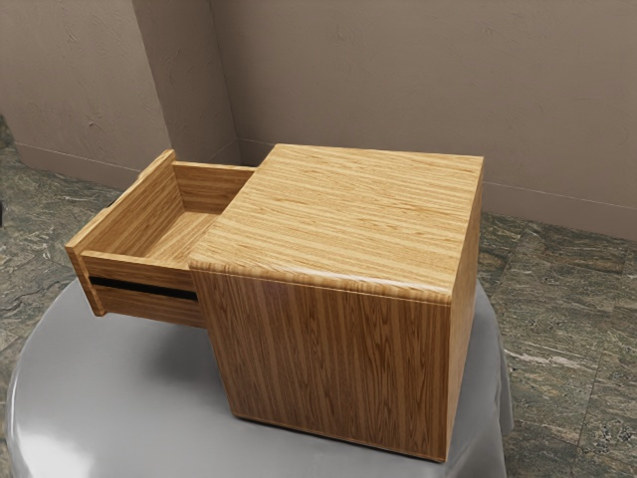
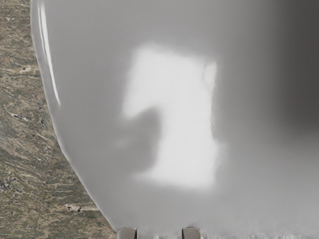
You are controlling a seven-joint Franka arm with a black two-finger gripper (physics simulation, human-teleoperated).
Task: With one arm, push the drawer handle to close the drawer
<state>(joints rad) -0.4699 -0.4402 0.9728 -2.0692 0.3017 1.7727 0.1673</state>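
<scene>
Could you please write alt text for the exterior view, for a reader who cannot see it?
A wooden cabinet sits on a rounded grey table, its drawer pulled out toward the exterior view's left. Behind are a brown wall and a mottled floor.

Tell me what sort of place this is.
Probably a plain room indoors, such as in a home: brownish walls, a stone-patterned floor, and a table with a grey cover bearing a wooden drawer cabinet.

Looks like a plain indoor room, exact type unclear: brown wall (image 1: 398, 80) with baseboard (image 1: 557, 211) behind wooden cabinet (image 1: 338, 368), marbled stone-look floor (image 1: 552, 299) around, round gray-clothed table (image 1: 119, 398) underneath.
</scene>
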